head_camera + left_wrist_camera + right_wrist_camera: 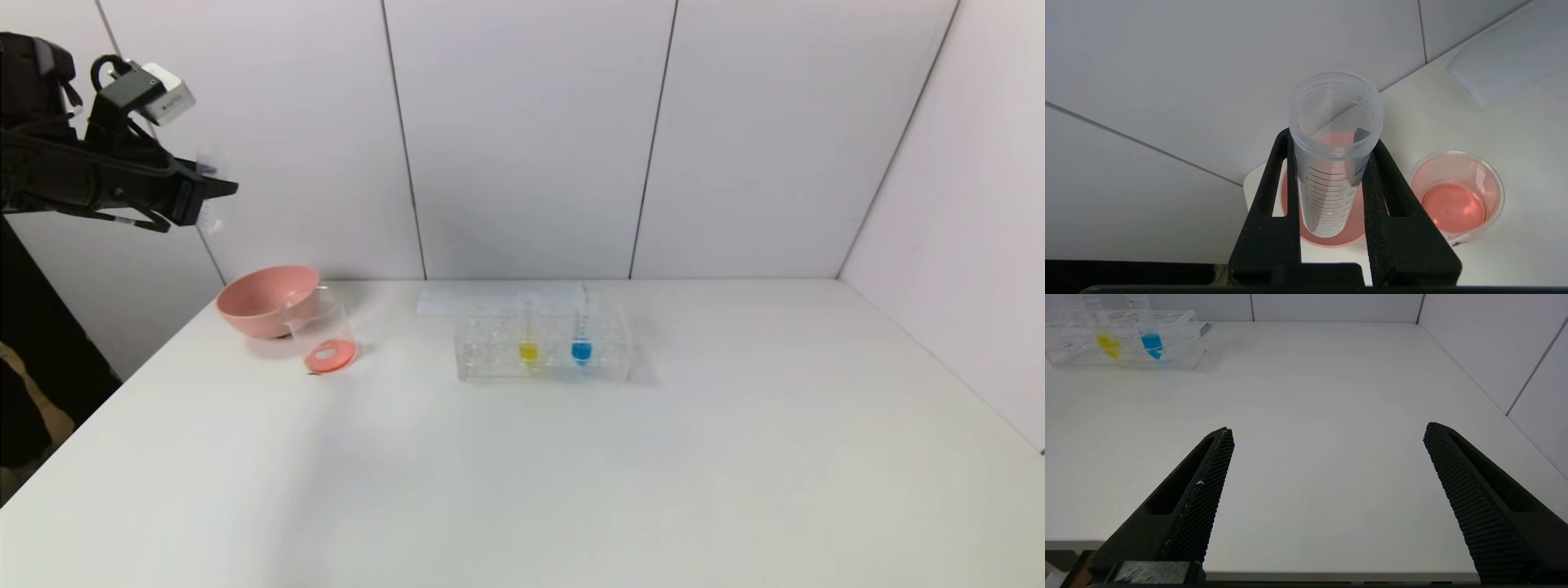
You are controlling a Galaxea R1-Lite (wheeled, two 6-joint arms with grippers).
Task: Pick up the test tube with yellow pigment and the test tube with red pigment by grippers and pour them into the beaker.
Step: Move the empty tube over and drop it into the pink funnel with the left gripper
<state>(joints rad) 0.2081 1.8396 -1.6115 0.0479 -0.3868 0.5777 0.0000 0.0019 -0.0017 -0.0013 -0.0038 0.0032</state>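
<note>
My left gripper (219,193) is raised high at the far left, above the pink bowl. It is shut on a clear graduated test tube (1331,183), held mouth up, with no liquid showing inside. The beaker (326,336) stands beside the bowl with red-orange liquid in its bottom; it also shows in the left wrist view (1455,196). The yellow-pigment test tube (528,339) stands upright in the clear rack (490,361) and shows in the right wrist view (1106,339). No tube with red liquid is in view. My right gripper (1329,428) is open and empty over the table's near right edge.
A pink bowl (261,298) sits at the table's far left corner, close to the beaker. A blue-liquid tube (581,339) stands in the rack right of the yellow one. A white sheet (457,298) lies behind the rack. White wall panels close the back and right.
</note>
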